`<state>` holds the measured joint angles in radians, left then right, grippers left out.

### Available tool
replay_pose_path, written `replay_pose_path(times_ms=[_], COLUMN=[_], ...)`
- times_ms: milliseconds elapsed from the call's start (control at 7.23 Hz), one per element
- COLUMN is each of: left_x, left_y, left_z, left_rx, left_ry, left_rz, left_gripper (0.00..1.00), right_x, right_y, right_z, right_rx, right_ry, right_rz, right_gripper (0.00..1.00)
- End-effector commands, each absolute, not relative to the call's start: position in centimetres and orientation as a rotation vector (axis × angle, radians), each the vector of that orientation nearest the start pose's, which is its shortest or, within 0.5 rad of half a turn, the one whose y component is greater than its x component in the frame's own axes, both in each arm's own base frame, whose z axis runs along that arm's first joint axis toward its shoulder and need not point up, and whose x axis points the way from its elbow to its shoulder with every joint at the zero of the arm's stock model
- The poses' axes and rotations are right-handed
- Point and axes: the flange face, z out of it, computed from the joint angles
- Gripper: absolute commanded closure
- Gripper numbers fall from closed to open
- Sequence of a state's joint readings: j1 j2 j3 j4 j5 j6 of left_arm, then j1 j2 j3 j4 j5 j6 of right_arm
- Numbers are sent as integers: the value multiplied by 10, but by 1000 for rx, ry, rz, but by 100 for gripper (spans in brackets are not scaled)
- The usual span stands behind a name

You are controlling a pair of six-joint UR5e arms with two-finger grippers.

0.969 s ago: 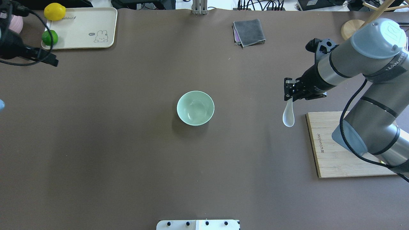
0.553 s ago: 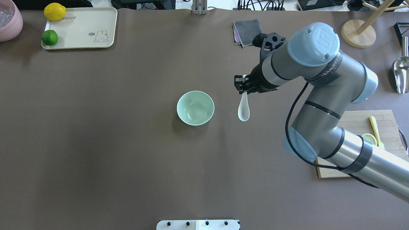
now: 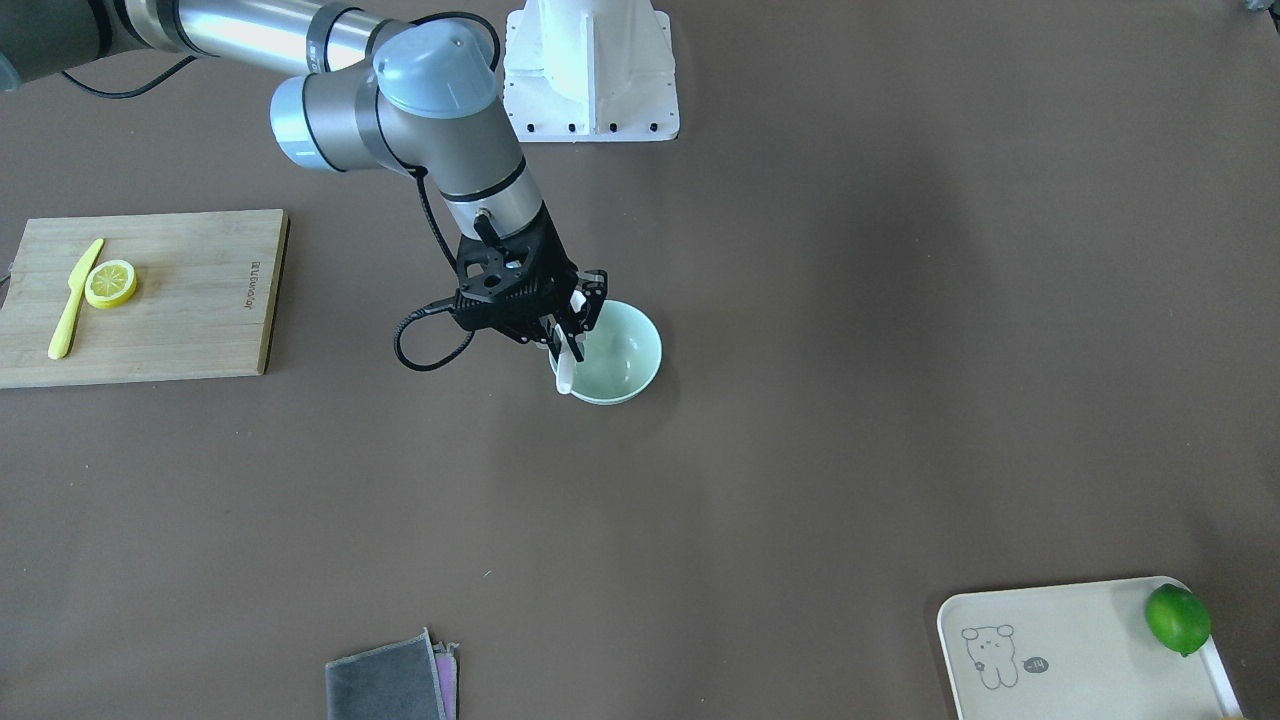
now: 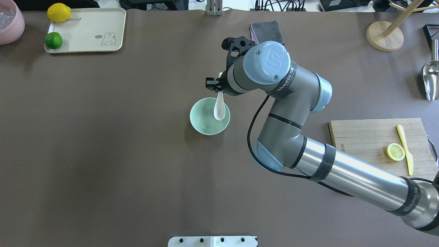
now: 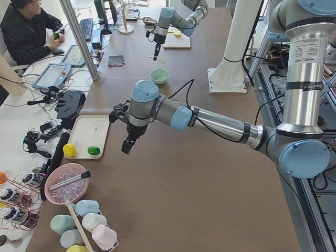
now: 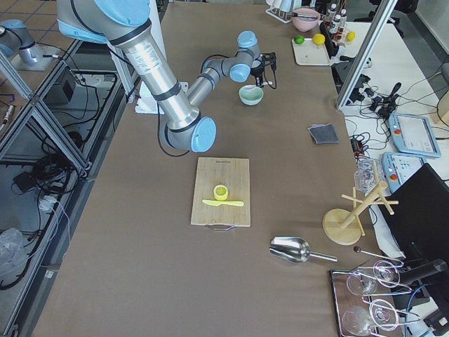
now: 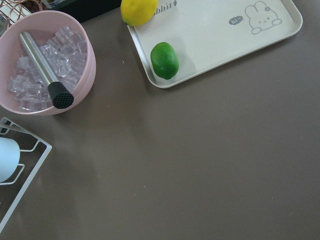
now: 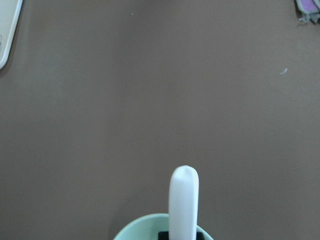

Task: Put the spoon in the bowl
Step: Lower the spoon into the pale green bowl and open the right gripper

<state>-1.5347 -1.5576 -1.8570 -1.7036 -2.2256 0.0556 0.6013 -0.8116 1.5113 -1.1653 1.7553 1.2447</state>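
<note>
- Spoon (image 4: 219, 110) is pinched by its handle in my right claw (image 4: 217, 90), jaws closed tight on it; scoop hangs down
- scoop sits over the inside of the bowl (image 4: 203, 120), by the rim on my right; touching or not, can't tell
- left claw (image 5: 127, 146) hovers off near the tray (image 5: 97, 126); open or closed, can't tell
</note>
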Motion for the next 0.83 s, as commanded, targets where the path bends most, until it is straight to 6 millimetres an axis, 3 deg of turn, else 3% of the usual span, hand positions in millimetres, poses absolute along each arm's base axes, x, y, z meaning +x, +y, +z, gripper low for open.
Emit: replay_pose_path(times_ms=[0,415,553,692], left_x=[-56,-56,-56,-56], left_y=[-498,-499,-498,-499], left_z=[523,526,525,526], left_rx=[383,377,380,379], left_ry=[644,644,646,646], left_rz=[222,223,222,222], left_gripper=[2,2,2,2], right_x=[-557,-580,-583,-577], right_y=[-525,-494,-491,-488], right_z=[173,177,173,164], right_rx=[375,349,352,363], right_ry=[-1083,-1089,-1091,-1095], right_rz=[186,164,164,161], right_gripper=[100,100,4,0])
